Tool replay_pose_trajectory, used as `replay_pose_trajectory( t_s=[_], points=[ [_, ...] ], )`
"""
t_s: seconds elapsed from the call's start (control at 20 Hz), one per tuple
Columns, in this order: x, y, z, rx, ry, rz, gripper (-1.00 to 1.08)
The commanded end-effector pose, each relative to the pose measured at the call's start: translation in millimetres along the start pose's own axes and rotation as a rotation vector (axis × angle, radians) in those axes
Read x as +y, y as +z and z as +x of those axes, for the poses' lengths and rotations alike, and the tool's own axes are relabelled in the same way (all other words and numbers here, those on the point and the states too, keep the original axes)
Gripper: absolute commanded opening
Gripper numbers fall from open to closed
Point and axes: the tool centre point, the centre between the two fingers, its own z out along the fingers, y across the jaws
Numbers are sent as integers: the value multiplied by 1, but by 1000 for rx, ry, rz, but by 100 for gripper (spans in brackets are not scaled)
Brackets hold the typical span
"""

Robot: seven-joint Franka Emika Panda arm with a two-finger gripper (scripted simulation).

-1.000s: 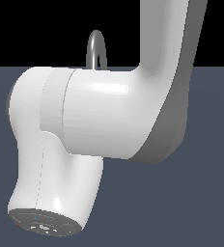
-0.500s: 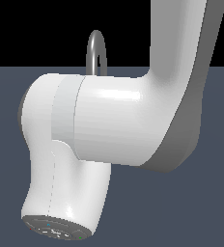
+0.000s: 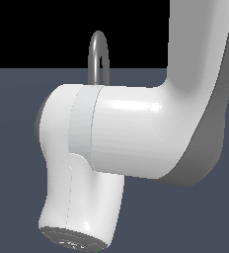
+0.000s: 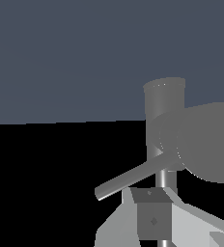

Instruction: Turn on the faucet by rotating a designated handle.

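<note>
In the exterior view only the top of the faucet's (image 3: 97, 55) grey arched spout shows above the white arm; its base, the handle and my gripper are hidden behind the arm. The wrist view shows the faucet's cylindrical base (image 4: 164, 99) close up. The handle (image 4: 133, 177), a thin grey rod, sticks out sideways from it. My gripper (image 4: 152, 212) sits right beside the handle, just short of the rod, with its fingertips (image 4: 153, 221) together and nothing between them.
The bulky white robot arm (image 3: 131, 133) fills most of the exterior view. A wide rounded grey part of the faucet (image 4: 210, 142) bulges beside the handle's root. The dark blue-grey floor (image 3: 13, 188) lies all around.
The arm has shifted slightly down and toward the exterior view's right over the last second. The faucet's spout has stayed put.
</note>
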Motion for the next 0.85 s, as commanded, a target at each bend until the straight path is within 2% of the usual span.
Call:
replay_pose_trajectory(
  t_s=[0.0, 0.8],
  points=[
    [-6, 0, 9, 8, -8, -18, -100],
    [-26, 4, 42, 10, -30, -76, -100]
  ],
)
